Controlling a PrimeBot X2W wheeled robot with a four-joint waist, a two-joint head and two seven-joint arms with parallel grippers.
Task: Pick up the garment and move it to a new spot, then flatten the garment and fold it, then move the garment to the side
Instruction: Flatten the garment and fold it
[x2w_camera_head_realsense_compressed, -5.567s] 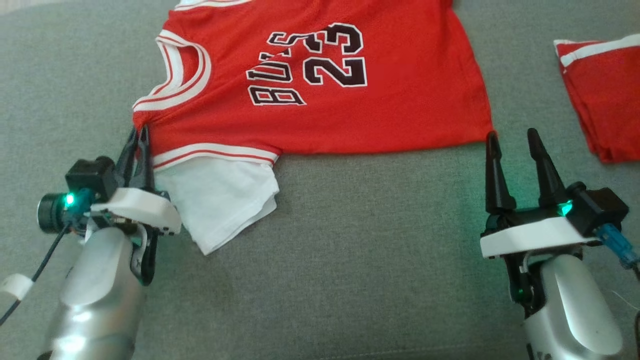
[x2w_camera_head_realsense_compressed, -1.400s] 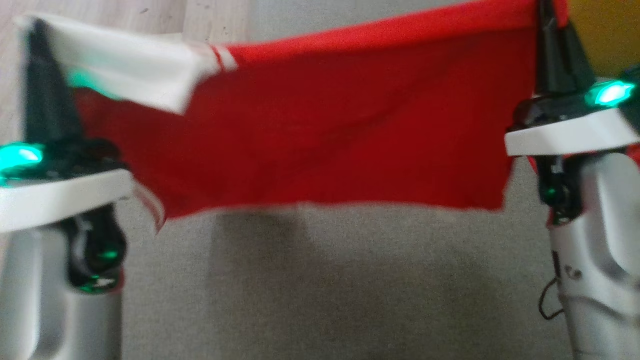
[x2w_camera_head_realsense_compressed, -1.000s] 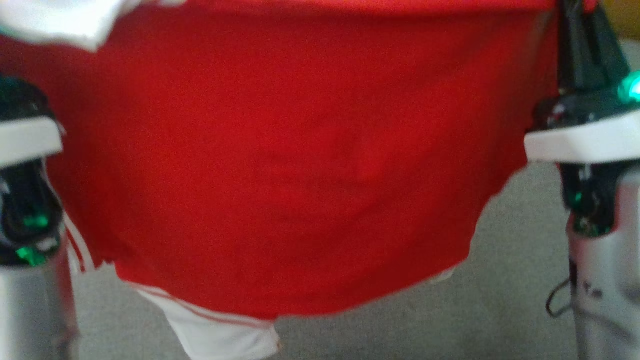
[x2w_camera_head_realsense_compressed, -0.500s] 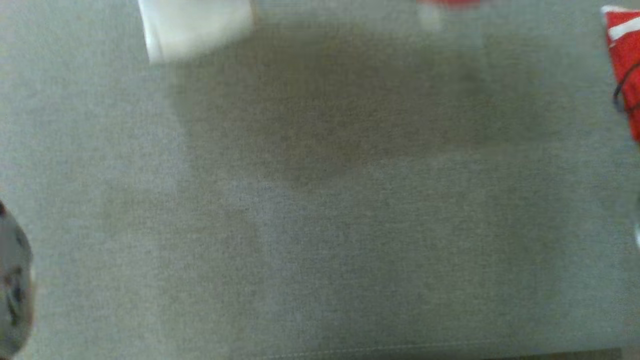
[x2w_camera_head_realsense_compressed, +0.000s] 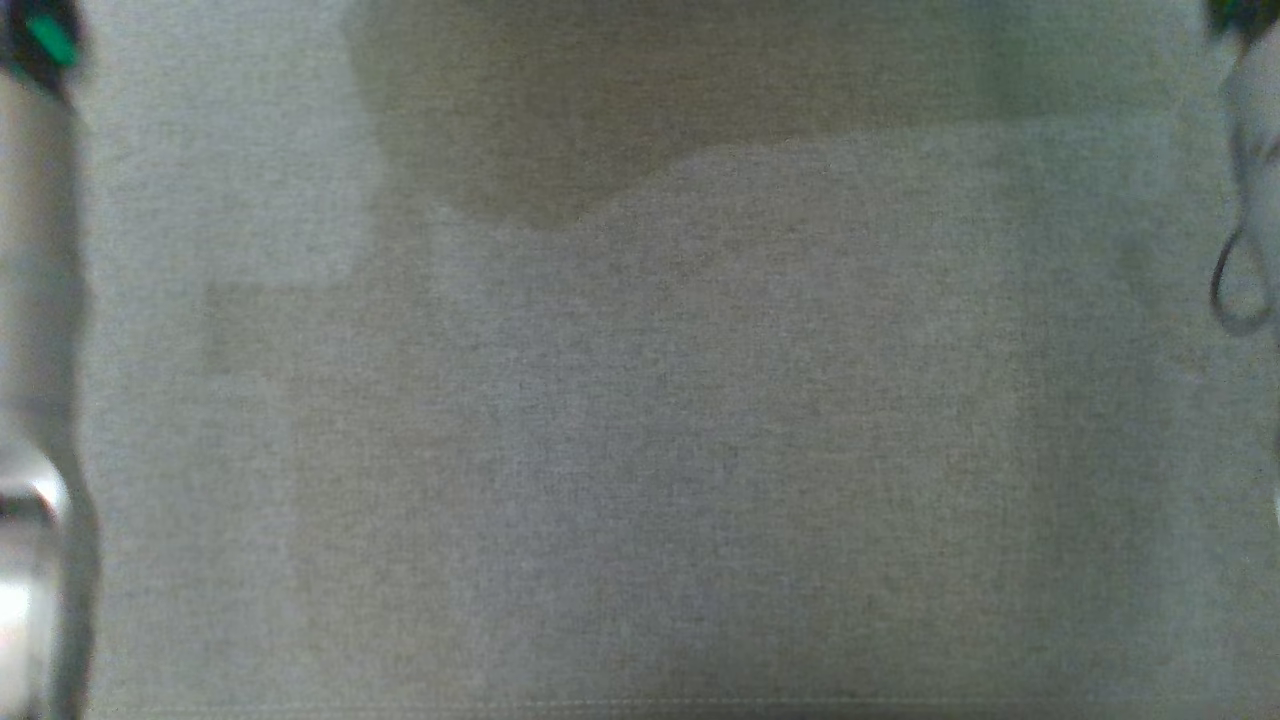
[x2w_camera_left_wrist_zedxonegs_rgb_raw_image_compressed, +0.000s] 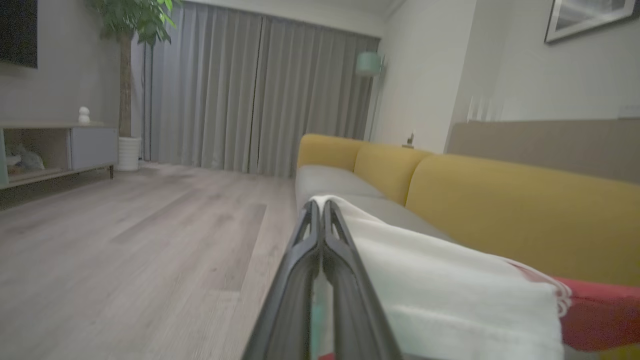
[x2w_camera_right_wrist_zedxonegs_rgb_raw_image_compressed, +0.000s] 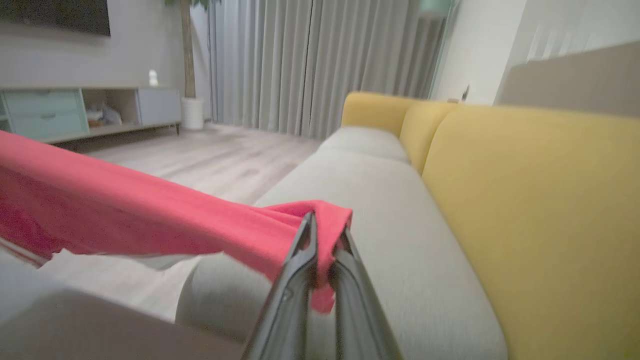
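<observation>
- My left forearm (x2w_camera_head_realsense_compressed: 35, 300) runs straight up the left edge of the head view, blurred, with a green light at its top.
- The left gripper (x2w_camera_left_wrist_zedxonegs_rgb_raw_image_compressed: 320, 205) is clenched, fingers pressed together, pinching the white sleeve end of the garment (x2w_camera_left_wrist_zedxonegs_rgb_raw_image_compressed: 450, 290).
- Its fingers point roughly level along the room, towards the grey curtains (x2w_camera_left_wrist_zedxonegs_rgb_raw_image_compressed: 260, 95), with the wood floor (x2w_camera_left_wrist_zedxonegs_rgb_raw_image_compressed: 125, 240) to their left and the sofa (x2w_camera_left_wrist_zedxonegs_rgb_raw_image_compressed: 500, 210) to their right.
- From this grip the white cloth spreads to the right in the wrist view and gives way to red past a striped trim.
- The garment hangs in the air, strung between my two grippers, so its long axis runs across me: white sleeve end on my left, plain red edge on my right.
- On the grey seat (x2w_camera_head_realsense_compressed: 640, 450) below me, a soft shadow (x2w_camera_head_realsense_compressed: 560, 130) lies at the top of the head view.
- In the right wrist view the red cloth stretches from the fingertips out to the view's left and sags a little, with a white part under it.
- The right gripper (x2w_camera_right_wrist_zedxonegs_rgb_raw_image_compressed: 325, 225) is clamped on a bunched red edge of the garment, a small tab poking out below the tips.
- Its fingers point level along the seat, the yellow backrest (x2w_camera_right_wrist_zedxonegs_rgb_raw_image_compressed: 540, 200) to their right.
- My right forearm (x2w_camera_head_realsense_compressed: 1255, 150) shows at the right edge of the head view, a cable (x2w_camera_head_realsense_compressed: 1235, 290) looping off it.
</observation>
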